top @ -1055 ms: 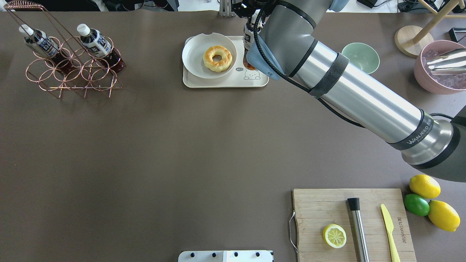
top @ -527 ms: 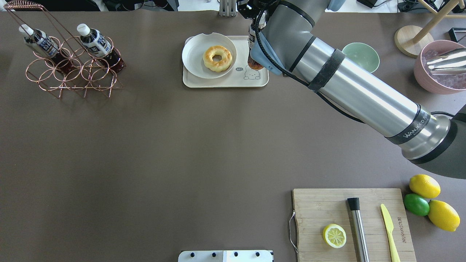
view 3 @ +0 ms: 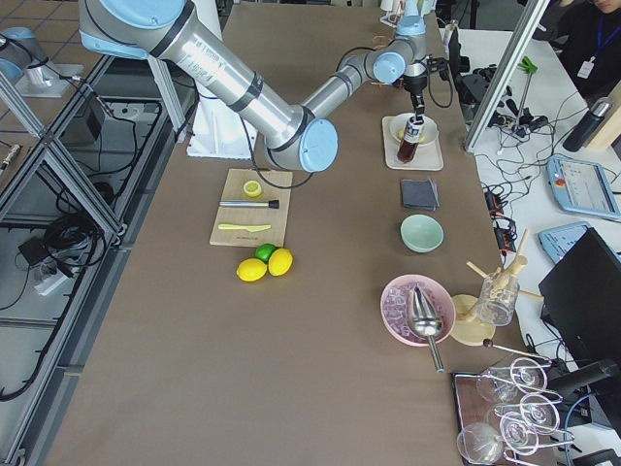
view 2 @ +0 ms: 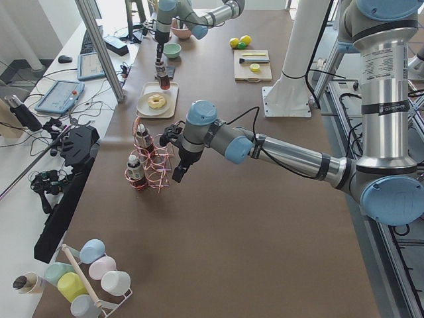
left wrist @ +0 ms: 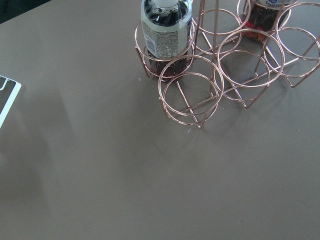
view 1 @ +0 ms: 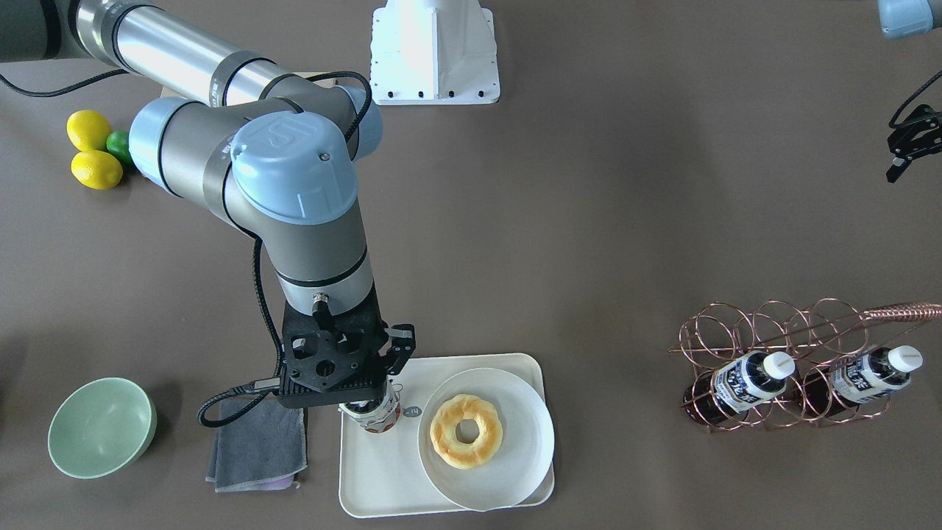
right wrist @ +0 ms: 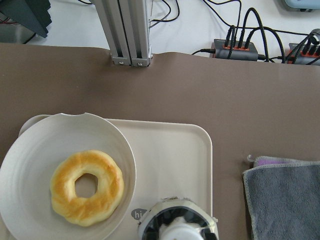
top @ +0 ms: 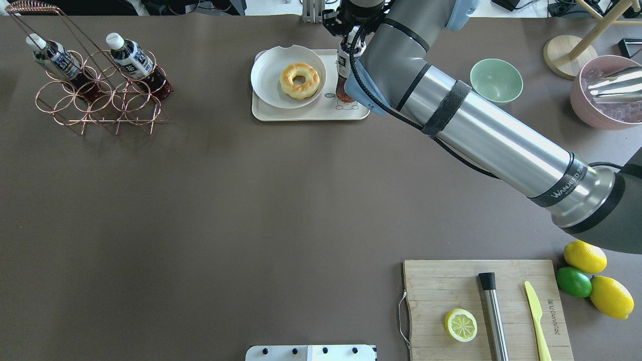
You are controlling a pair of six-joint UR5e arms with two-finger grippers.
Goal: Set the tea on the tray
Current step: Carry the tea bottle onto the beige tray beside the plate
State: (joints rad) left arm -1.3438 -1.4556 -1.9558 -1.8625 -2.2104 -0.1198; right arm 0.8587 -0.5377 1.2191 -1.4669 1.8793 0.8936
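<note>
The tea bottle point(view 1: 377, 417) hangs upright in my right gripper point(view 1: 368, 401), which is shut on its upper part. Its base is at the right part of the cream tray point(view 1: 375, 478), over the bear drawing in the overhead view point(top: 344, 80). I cannot tell whether the base touches the tray. The right wrist view shows its cap point(right wrist: 177, 225) above the tray point(right wrist: 170, 150). Two more bottles point(top: 128, 55) point(top: 52, 52) sit in a copper wire rack point(top: 100, 100). My left gripper point(view 1: 907, 146) hovers near the rack; I cannot tell if it is open.
A white plate point(view 1: 515, 456) with a doughnut point(view 1: 466, 430) fills the tray's other half. A grey cloth point(view 1: 257, 442) and a green bowl point(view 1: 101, 427) lie beside the tray. A cutting board point(top: 486, 311) with lemon half and knife sits near right.
My right arm has shifted slightly over the tray with the bottle; the bottle's base swung right, then back left onto the bear drawing. The rack has not moved.
</note>
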